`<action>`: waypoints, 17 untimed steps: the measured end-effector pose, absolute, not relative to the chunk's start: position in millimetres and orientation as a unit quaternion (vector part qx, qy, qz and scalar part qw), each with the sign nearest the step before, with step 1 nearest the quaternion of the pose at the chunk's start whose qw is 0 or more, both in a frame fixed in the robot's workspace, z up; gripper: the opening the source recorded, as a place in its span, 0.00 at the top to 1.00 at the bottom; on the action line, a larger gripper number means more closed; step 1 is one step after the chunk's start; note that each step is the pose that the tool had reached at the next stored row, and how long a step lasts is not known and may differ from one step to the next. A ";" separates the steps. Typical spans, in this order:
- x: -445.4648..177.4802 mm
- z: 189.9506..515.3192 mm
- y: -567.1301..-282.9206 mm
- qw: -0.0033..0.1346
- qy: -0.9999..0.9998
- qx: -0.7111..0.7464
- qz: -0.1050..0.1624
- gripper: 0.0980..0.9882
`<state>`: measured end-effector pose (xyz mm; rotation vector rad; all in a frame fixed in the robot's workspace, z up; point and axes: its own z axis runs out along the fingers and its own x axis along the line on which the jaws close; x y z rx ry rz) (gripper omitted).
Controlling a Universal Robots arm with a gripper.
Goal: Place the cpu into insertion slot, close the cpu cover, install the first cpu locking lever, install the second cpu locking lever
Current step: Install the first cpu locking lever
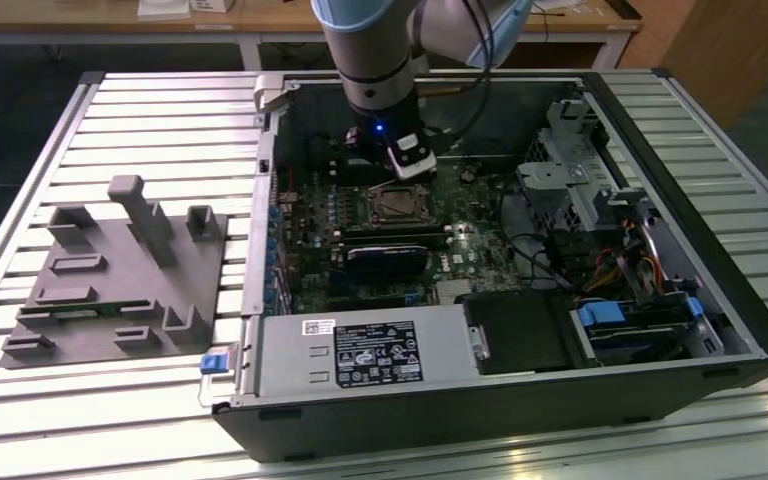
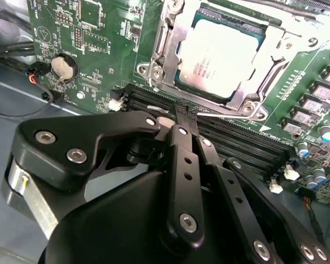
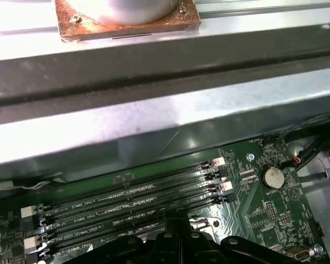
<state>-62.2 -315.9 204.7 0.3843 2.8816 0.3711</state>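
Exterior view: an open computer case (image 1: 704, 300) lies on a slatted metal tabletop (image 1: 157, 110). A grey moulded holder (image 1: 117, 270) sits on the slats toward the exterior view's left. The robot arm (image 1: 371, 50) reaches down into the case. Its pincer (image 1: 408, 172) hangs just above the green circuit board, close beside the square insertion slot (image 1: 373, 207). A long black card (image 1: 384, 262) lies nearer the camera than the slot.

Second wrist view: the cpu (image 2: 220, 49), with its dull silver top, is seated in the slot. The grey metal cpu cover (image 2: 170, 49) lies flat around it as a frame. The black pincer (image 2: 185, 113) is pressed together, its tips low over the long black memory slots (image 2: 247, 148) just beside the cover. A thin metal locking lever (image 2: 225, 114) runs across at the tips; I cannot tell whether it is clamped between them. A round coin battery (image 2: 63, 67) sits on the board, well apart.

First wrist view: the pincer (image 3: 176, 231) is at the end of the memory slots (image 3: 132, 203). Beyond them are the grey case wall (image 3: 154, 110) and the coin battery (image 3: 273, 177).
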 end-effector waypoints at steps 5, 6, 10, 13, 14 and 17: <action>-62.2 201.8 -313.4 0.107 0.979 0.129 0.118 0.99; -62.2 201.3 -312.9 0.107 0.979 0.129 0.117 0.99; -62.2 200.3 -308.9 0.108 0.979 0.129 0.115 0.99; -62.2 199.9 -306.5 0.108 0.979 0.129 0.114 0.99; -62.2 199.7 -305.8 0.108 0.979 0.129 0.112 0.99; -62.2 198.8 -305.3 0.109 0.980 0.128 0.106 0.99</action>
